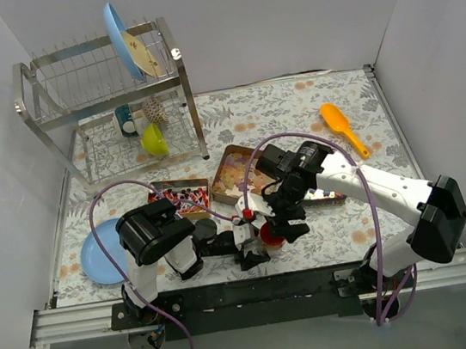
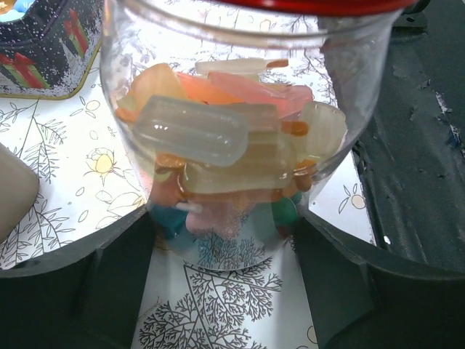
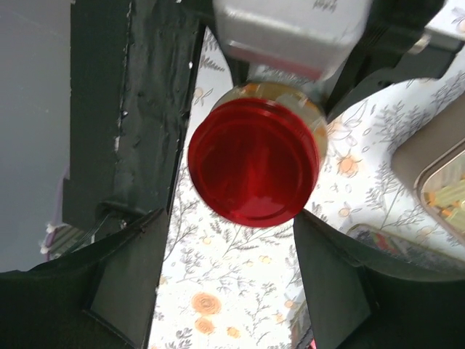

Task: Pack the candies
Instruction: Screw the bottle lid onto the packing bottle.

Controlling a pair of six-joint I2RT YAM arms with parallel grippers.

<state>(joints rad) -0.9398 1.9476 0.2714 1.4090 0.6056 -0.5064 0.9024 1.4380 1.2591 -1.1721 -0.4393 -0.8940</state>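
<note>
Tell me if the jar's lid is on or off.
On. The red lid sits over the mouth of the jar, candies inside; whether it is screwed tight, cannot tell.

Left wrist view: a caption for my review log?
Clear jar of pale flat candies, red lid on, held between the left fingers.

Clear plas. jar (image 2: 225,145) w/ glossy red lid (image 3: 254,161)

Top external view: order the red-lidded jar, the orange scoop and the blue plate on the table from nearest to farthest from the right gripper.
1. The red-lidded jar, directly at the right gripper, near edge, centre.
2. The orange scoop, far right.
3. The blue plate, far left.
</note>
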